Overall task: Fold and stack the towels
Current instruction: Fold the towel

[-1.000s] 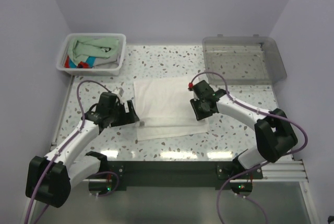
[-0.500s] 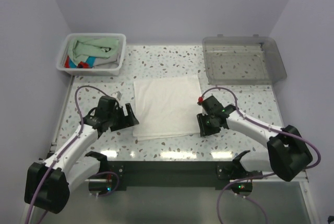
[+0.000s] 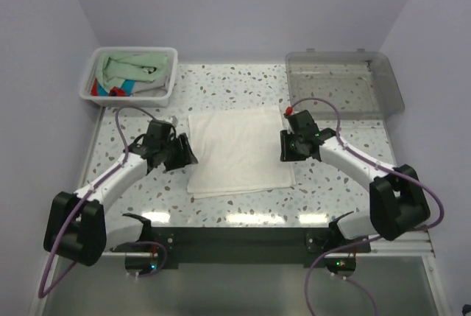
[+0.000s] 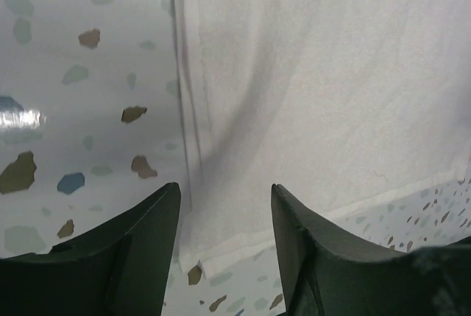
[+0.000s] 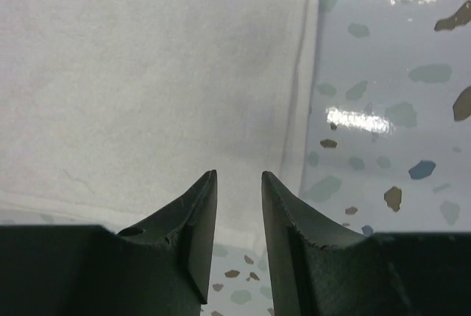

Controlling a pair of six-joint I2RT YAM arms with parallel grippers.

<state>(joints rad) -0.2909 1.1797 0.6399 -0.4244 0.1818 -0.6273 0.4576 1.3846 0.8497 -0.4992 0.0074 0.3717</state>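
Observation:
A white towel [image 3: 237,150] lies folded flat in the middle of the table. My left gripper [image 3: 184,155] is at its left edge, open; in the left wrist view the gripper [image 4: 224,191] hovers over the towel [image 4: 316,88] near its near-left corner, holding nothing. My right gripper [image 3: 287,146] is at the towel's right edge. In the right wrist view its jaws [image 5: 239,176] stand a narrow gap apart above the towel [image 5: 147,80], empty. A mint green towel [image 3: 129,65] and a turquoise-and-red one [image 3: 118,89] lie crumpled in the basket.
The white slatted basket [image 3: 165,95] stands at the back left. A clear grey plastic tray [image 3: 394,88] sits at the back right. Speckled tabletop [image 3: 243,84] shows around the towel. Purple cables loop off both arms.
The towel's near flap now lies flat in a neat rectangle. My right gripper swung from the near-right corner up the right edge. My left gripper moved in to the left edge, jaws narrower.

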